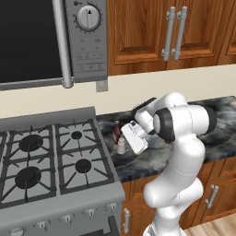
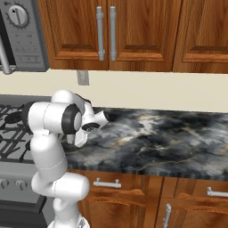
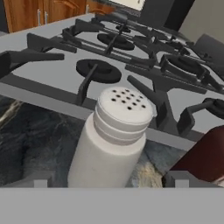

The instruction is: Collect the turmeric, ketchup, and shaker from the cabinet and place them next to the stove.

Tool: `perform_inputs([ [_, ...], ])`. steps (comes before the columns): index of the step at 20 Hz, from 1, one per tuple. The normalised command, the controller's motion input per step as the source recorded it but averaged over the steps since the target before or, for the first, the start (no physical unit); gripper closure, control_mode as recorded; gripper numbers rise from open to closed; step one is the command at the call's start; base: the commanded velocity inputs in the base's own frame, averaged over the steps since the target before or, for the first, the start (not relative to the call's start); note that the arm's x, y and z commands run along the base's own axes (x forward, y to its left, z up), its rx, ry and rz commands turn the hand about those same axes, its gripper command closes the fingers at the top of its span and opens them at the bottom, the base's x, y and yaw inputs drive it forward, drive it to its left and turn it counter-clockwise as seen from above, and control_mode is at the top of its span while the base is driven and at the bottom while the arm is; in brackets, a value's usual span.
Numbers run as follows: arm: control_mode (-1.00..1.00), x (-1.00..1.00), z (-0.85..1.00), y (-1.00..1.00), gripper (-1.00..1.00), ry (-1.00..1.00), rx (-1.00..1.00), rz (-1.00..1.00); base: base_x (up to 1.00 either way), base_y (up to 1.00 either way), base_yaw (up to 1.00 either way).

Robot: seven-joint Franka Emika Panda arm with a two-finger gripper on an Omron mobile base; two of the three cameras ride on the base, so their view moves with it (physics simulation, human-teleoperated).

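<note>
We count 2 of the 3 containers beside the grey metal gas stove (image 1: pixel 50 161). The small white-grey cylindrical shaker (image 3: pixel 111 140) with its perforated rounded cap stands upright on the dark marbled stone counter (image 2: pixel 151 138), just beside the stove's edge. The slim dark red-brown ketchup bottle (image 1: pixel 117 132) stands close to it; in the hand view it lies at 4 o'clock of the shaker. We cannot find the turmeric jar, so we judge that item is left to fetch. The brown wooden wall cabinets (image 1: pixel 156 32) above appear closed.

The white arm is folded low over the counter, its wrist turned toward the stove. The two-finger gripper (image 3: pixel 111 180) has its jaws spread wide on either side of the shaker's base, not touching it; we judge the shaker released.
</note>
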Motion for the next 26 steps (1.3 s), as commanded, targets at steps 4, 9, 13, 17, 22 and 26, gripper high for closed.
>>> perform_inputs([
  [4, -1.00, 0.00, 0.00, -0.24, -1.00, -0.04, 0.00, 0.00, 0.00, 0.00, 0.00],
  [9, -1.00, -0.02, 0.00, -0.30, -1.00, -0.02, 0.00, 0.00, 0.00, 0.00, 0.00],
  [13, -1.00, -0.04, 0.08, -0.29, -1.00, -0.06, 0.00, 0.00, 0.00, 0.00, 0.00],
  [17, -1.00, -0.10, 0.40, -0.29, -1.00, -0.10, 0.00, -0.01, 0.00, 0.00, 0.00],
  [22, -1.00, -0.47, 0.66, -0.17, -1.00, -0.14, 0.00, -0.07, 0.00, 0.00, 0.00],
  [26, -1.00, -0.75, 0.78, -0.07, -1.00, -0.16, 0.02, -0.07, 0.00, 0.00, 0.00],
])
